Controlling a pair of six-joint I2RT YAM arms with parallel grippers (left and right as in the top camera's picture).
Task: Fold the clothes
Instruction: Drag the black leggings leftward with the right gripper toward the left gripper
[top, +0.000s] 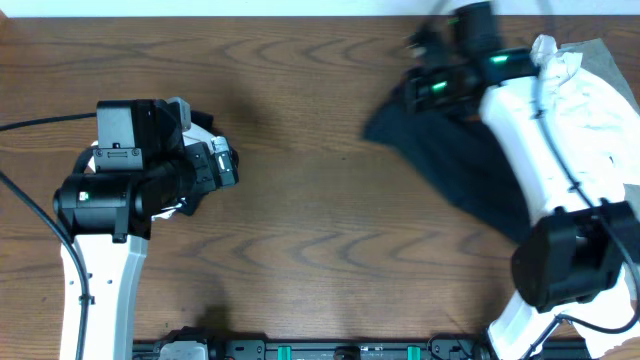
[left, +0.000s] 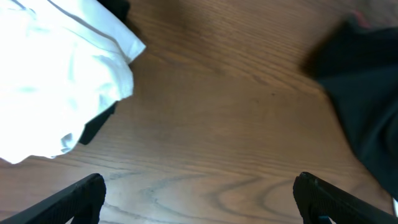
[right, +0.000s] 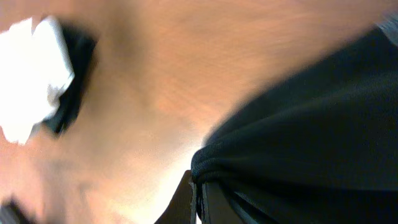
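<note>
Garment pickup in hand: right gripper (right: 198, 186) pinches an edge of the dark garment (top: 455, 150), bunched at the right side of the table (top: 300, 230). Left gripper (left: 199, 183) hangs spread and empty, well apart. Next move likely calls for dragging it centreward and flattening it.

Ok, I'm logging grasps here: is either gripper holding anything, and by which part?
The right gripper appears to be pinching the dark garment at a bunched edge. The left gripper is open above the table, holding nothing.
</note>
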